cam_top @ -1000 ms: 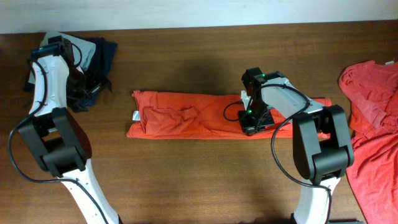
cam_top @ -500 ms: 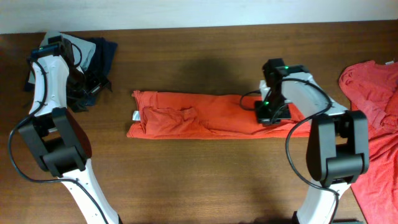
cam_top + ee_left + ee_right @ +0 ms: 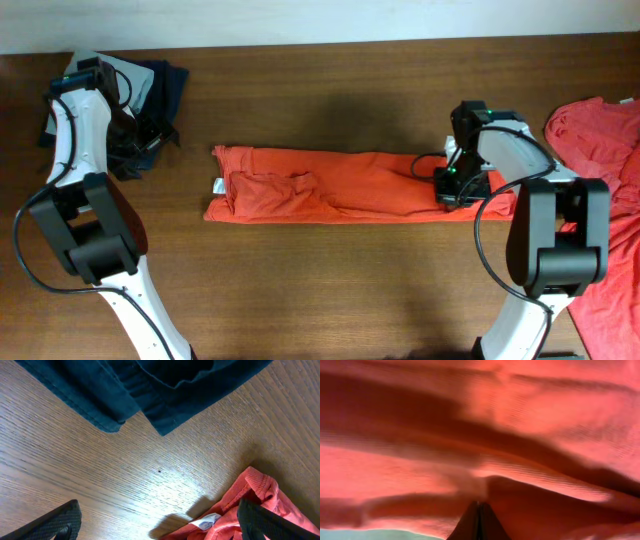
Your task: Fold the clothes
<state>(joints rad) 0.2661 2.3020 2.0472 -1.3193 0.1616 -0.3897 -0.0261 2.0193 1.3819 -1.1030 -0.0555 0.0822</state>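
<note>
- Centre of the table: an orange-red cotton T-shirt (image 3: 330,187), folded into one long narrow strip that runs left to right and lies flat with a few creases.
- At its left end is a small white neck label (image 3: 217,186). The left wrist camera catches it too (image 3: 202,522), but its print is too small to read.
- On the strip's right end sits the right gripper (image 3: 460,185). From its own camera the fingertips (image 3: 479,520) are together and pressed against red fabric that fills the whole view. I cannot tell whether any cloth is pinched between them.
- At the right edge of the table, close beside the strip's right end, a second orange-red garment (image 3: 600,200) lies loose and crumpled, spilling off the table's side.
- Far left, the left gripper (image 3: 145,140) hovers above the wood, its jaws spread wide and holding nothing. Both dark fingers (image 3: 65,520) frame the wrist view.
- Just beyond it lies a dark navy folded garment (image 3: 165,85), its hem and corner sharp in the wrist view (image 3: 150,385).
- A pale grey-green cloth (image 3: 82,62) peeks out at the far corner.
- Underneath everything is the brown wood-grain table (image 3: 330,290).
</note>
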